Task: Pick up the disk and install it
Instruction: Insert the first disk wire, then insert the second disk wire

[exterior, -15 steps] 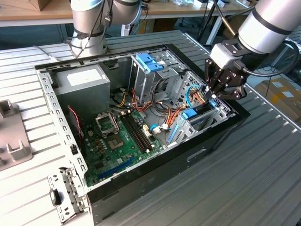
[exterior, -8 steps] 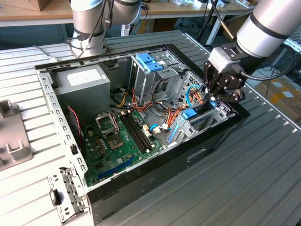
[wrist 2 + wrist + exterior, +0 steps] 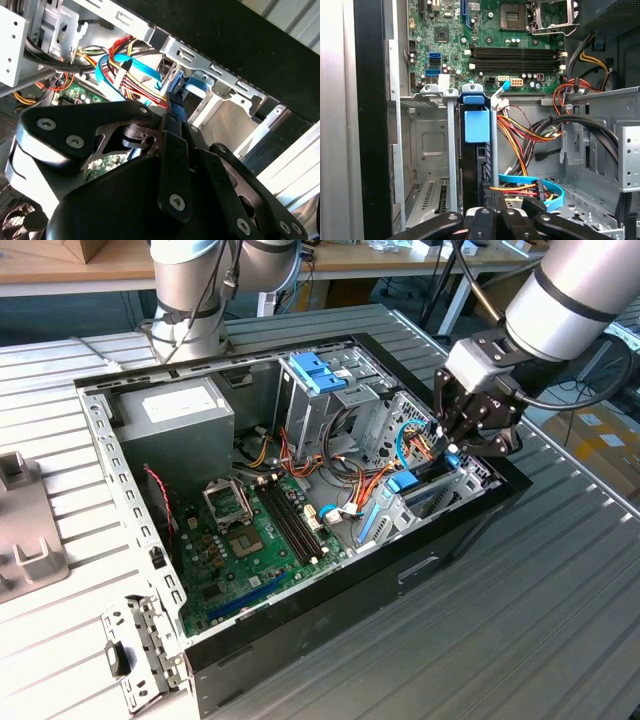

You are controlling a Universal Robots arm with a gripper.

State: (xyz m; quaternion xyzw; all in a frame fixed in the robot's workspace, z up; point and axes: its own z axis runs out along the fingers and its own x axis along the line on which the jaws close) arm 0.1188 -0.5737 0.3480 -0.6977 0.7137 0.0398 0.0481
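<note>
The disk (image 3: 476, 127) stands on edge in the drive bay (image 3: 427, 150) at the corner of the open computer case (image 3: 400, 570), on the exterior view's right. Its blue plastic mounting piece faces the first wrist camera, with the dark body below it. My gripper (image 3: 490, 207) is right over the bay, shut against the disk's upper edge. In the second wrist view the black fingers (image 3: 172, 150) are shut together against the dark edge of the disk (image 3: 175, 97). In the exterior view the gripper (image 3: 452, 452) hangs just above the bay, and the disk's (image 3: 405, 482) blue piece shows below it.
Orange, red and blue cables (image 3: 525, 145) run close beside the bay. The motherboard (image 3: 250, 530) lies in the case's middle. A metal cage with light-blue handles (image 3: 318, 372) and a grey power supply (image 3: 175, 410) sit at the back. A second arm's base (image 3: 190, 300) stands behind the case.
</note>
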